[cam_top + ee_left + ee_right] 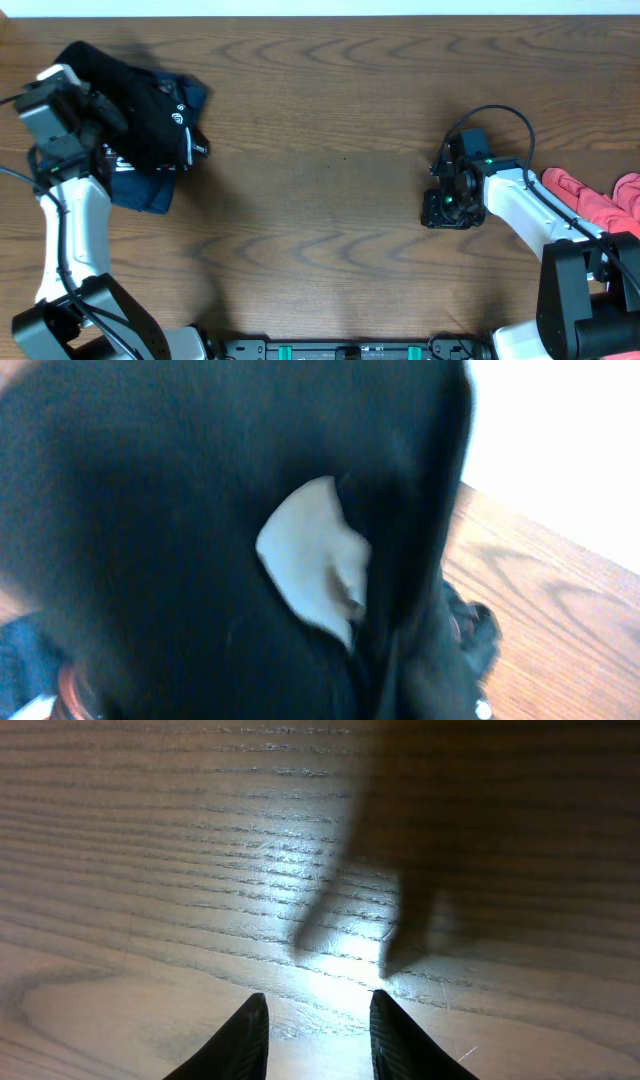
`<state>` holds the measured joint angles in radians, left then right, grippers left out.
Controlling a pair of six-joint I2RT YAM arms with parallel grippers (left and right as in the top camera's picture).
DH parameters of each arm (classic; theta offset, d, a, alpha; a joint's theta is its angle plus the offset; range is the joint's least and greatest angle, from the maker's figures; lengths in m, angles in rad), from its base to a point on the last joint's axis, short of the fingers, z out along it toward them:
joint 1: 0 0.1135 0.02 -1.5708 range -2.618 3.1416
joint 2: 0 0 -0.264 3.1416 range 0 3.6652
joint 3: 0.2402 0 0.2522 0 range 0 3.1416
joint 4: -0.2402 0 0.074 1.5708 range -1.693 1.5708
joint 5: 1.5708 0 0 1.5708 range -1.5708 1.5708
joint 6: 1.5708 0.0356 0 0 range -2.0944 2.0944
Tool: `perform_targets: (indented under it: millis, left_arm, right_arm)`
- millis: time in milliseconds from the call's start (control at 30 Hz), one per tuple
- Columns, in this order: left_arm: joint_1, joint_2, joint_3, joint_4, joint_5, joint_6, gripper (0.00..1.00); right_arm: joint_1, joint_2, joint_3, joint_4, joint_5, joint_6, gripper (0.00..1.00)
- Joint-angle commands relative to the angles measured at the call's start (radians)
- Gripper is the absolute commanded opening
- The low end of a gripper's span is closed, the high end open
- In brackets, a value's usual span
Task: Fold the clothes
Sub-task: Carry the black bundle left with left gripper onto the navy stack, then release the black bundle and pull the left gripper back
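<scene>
1. Black T-shirt (pixel 140 95): bunched in a heap at the table's (pixel 320 150) far-left corner, not laid flat.
2. Long axis of the heap: slantwise, from the table's far-left corner down toward its middle. The end with the small white logo marks (pixel 180 117) points toward the table's middle.
3. Navy shirt (pixel 150 190): under the black heap, showing along the heap's side nearer the table's front edge.
4. Left gripper (pixel 100 115): at the table's left end, up against the black heap. Black fabric (pixel 150 510) fills most of the left wrist view, with one pale patch (pixel 310 560) in it (what it is, unclear). Fingers hidden, so I cannot tell whether the jaws are apart or closed.
5. Right gripper (pixel 445 205): over bare wood, right of the table's middle. In the right wrist view the fingertips (pixel 250 1040) stand apart with only tabletop between them, nothing held.
6. Coral-red garments (pixel 590 200): at the table's right end, partly behind the right arm, well apart from the black heap.
</scene>
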<state>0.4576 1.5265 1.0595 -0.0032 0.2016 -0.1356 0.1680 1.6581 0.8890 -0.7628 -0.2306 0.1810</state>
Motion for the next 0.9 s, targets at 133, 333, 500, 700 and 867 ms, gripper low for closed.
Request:
perform_targets:
  millis: [133, 333, 500, 700, 867]
  left_arm:
    - [0.122, -0.01, 0.005, 0.07, -0.009, -0.077, 0.98]
    - [0.145, -0.011, 0.005, 0.069, 0.053, -0.098, 0.98]
    - [0.082, -0.011, 0.005, 0.077, 0.148, -0.079, 0.98]
    - [-0.129, -0.011, 0.005, 0.029, 0.171, 0.013, 0.98]
    - [-0.357, -0.003, 0.005, -0.064, 0.114, 0.06, 0.98]
  right_arm:
    - [-0.006, -0.016, -0.005, -0.008, 0.006, -0.011, 0.33]
    - [-0.006, -0.016, -0.005, -0.006, 0.006, -0.011, 0.36]
    - [-0.006, -0.016, -0.005, 0.01, 0.004, -0.011, 0.56]
    - [-0.006, -0.016, -0.005, 0.095, -0.071, -0.01, 0.9]
    - [-0.006, -0.016, -0.005, 0.237, -0.076, -0.01, 0.99]
